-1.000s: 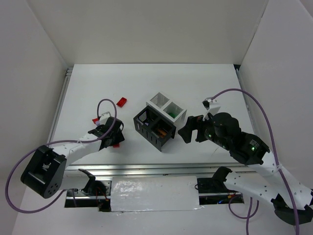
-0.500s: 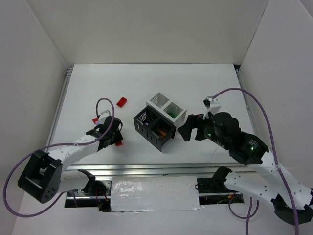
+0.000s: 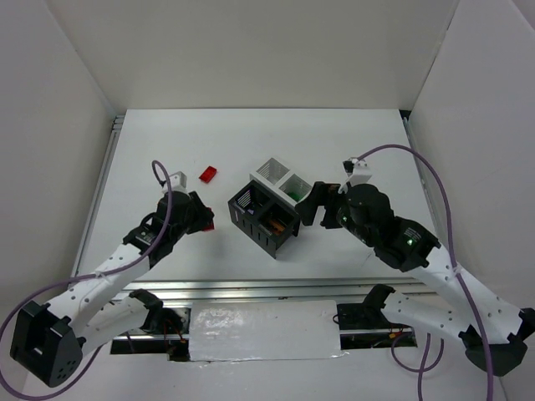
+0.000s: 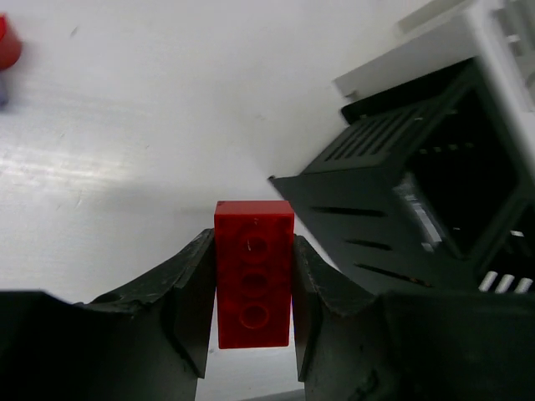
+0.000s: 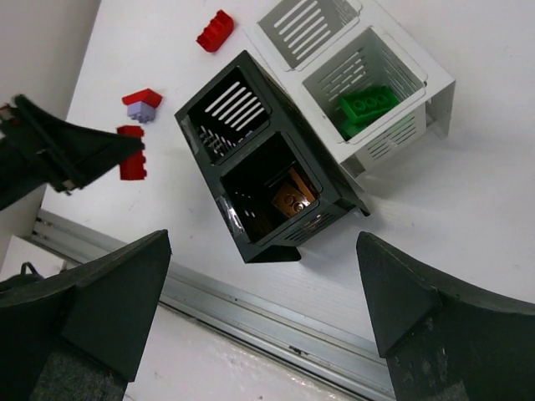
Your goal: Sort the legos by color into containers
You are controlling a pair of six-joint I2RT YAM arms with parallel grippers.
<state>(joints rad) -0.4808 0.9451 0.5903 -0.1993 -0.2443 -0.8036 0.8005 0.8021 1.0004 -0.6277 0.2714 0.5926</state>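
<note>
Lifted, left hand [image 4: 253,247] clamps a red lego [image 4: 253,288].

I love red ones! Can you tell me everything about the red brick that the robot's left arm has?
The red brick is small, shiny plastic, oblong, with three round dimples in a row. The left end effector pinches its long sides between two black fingers. Its top end pokes out, near the black bin's corner.
</note>
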